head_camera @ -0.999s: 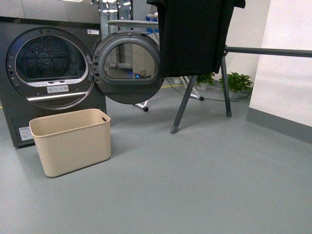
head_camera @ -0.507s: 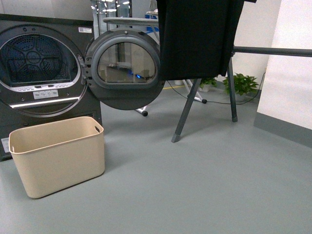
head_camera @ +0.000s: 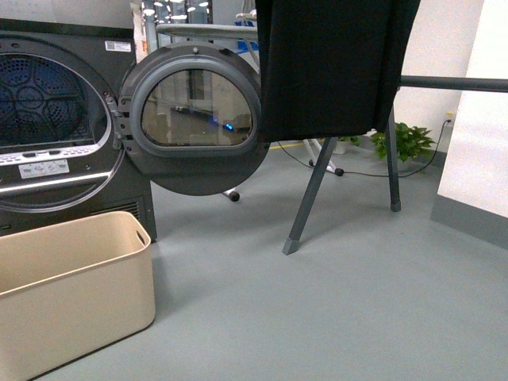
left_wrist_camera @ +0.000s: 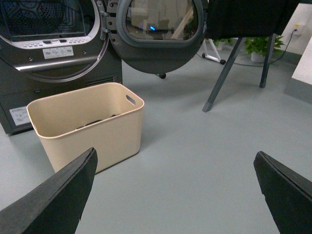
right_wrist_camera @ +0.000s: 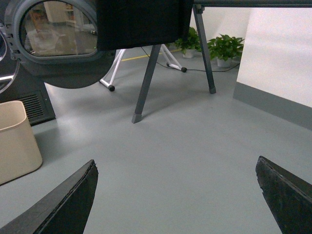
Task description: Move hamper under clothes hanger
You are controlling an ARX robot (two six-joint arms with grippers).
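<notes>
**Front view.** The hamper (head_camera: 71, 294), a beige tub, is set on the floor before the dryer (head_camera: 48, 119). It is kept well apart from the clothes hanger (head_camera: 305, 202), over which a black garment (head_camera: 333, 63) is draped. No end effector is shown.

**Left wrist view.** The left end effector (left_wrist_camera: 175, 153) is spread wide and empty. The hamper is found ahead of it, untouched. It is judged stiff, light and smooth-walled, so hold is best taken at the slot handle (left_wrist_camera: 130, 100) or the rim.

**Right wrist view.** The right end effector (right_wrist_camera: 175, 162) is spread wide and empty. A hanger leg is seen ahead, and the hamper off to one side.

hamper (left_wrist_camera: 97, 139) before dryer (left_wrist_camera: 58, 63), claw (left_wrist_camera: 174, 153) spread wide
</notes>
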